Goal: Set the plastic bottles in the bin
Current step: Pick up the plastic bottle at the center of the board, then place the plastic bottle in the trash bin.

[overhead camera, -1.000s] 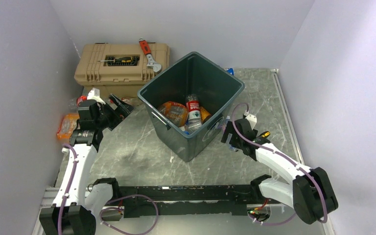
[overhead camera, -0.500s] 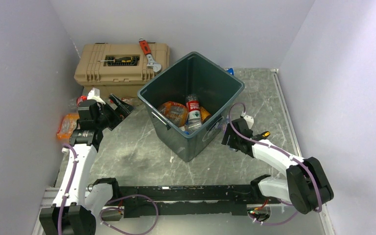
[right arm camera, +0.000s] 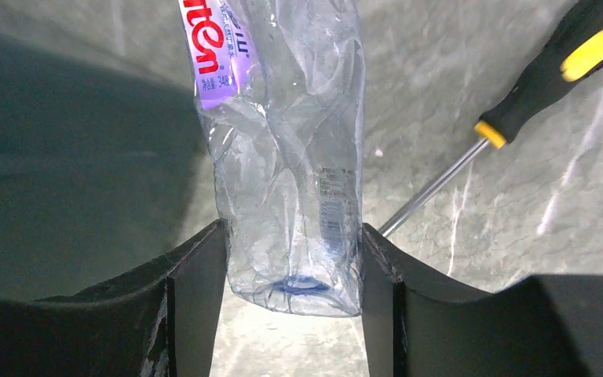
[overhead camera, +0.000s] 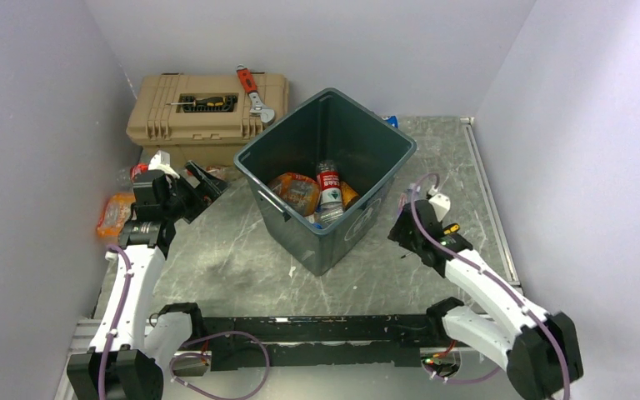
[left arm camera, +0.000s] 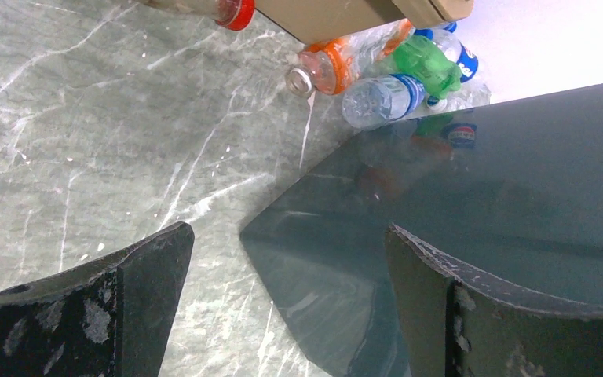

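With its jaws closed on a crushed bottle point(right arm camera: 283, 157) beside the bin point(overhead camera: 296, 232), the right gripper point(right arm camera: 290, 263) seems mid-carry and next needs to lift it over the rim and release; the left gripper point(left arm camera: 286, 239) gapes wide, empty.

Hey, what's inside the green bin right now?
The bin holds an orange-labelled bottle and a red-labelled bottle, side by side. Whatever lies under them, and behind its near wall, is hidden.

bin point(overhead camera: 296, 233) top: open | bin corner: ahead of left tool point(left arm camera: 286, 259) | screwdriver point(right arm camera: 550, 71): beside right tool point(right arm camera: 290, 259)
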### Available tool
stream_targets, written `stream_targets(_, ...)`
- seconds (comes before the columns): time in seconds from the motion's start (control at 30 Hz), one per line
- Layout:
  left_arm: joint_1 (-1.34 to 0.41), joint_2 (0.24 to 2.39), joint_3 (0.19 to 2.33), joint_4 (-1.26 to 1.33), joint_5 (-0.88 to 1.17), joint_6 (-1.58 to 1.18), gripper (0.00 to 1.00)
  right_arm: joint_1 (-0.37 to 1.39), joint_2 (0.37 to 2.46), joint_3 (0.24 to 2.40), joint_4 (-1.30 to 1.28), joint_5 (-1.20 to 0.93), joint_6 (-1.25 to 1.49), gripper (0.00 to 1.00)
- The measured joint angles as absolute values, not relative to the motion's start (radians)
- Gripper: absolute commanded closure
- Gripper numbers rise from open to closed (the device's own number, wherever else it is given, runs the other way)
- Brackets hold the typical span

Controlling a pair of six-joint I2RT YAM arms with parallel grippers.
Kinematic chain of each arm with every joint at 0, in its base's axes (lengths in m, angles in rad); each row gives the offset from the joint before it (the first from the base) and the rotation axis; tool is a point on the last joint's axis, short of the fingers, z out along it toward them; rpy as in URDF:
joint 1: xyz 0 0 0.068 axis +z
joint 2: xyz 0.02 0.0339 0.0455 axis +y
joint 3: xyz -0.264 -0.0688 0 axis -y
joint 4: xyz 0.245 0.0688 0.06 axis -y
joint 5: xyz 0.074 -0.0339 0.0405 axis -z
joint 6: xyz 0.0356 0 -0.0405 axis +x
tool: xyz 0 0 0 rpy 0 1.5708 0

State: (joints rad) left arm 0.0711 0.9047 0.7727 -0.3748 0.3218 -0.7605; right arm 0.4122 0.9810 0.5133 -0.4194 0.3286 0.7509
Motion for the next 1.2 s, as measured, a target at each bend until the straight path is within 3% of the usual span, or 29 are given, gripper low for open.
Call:
stream_targets(0.33,0.071,0.903,0.811,-0.44,0.243,-0.738,0.03,0.413,0.739,0.716,-0.651,0.483,0.813,1.0)
stream_targets(0.6,0.072,0.891,1.058,-0.53,0.168,-0.736,0.01,0.413,0.442,0.817,-0.678,0.456,0.741,1.0)
stream_targets(0.8,0.072,0.881,1.247,-0.479,0.302,-0.772,0.03,0.413,0.397,0.876,-0.533,0.154,0.561,1.0)
stream_targets(1.03,0.048,0.967,1.359,-0.062,0.649,-0.957,0.01,0.413,0.393,0.878,-0.324,-0.418,0.449,1.0)
stream_targets(1.2,-0.268,1.153,1.629,-0.07,0.709,-0.857,0.01,0.413,0.4,0.878,-0.258,-0.598,0.432,1.0)
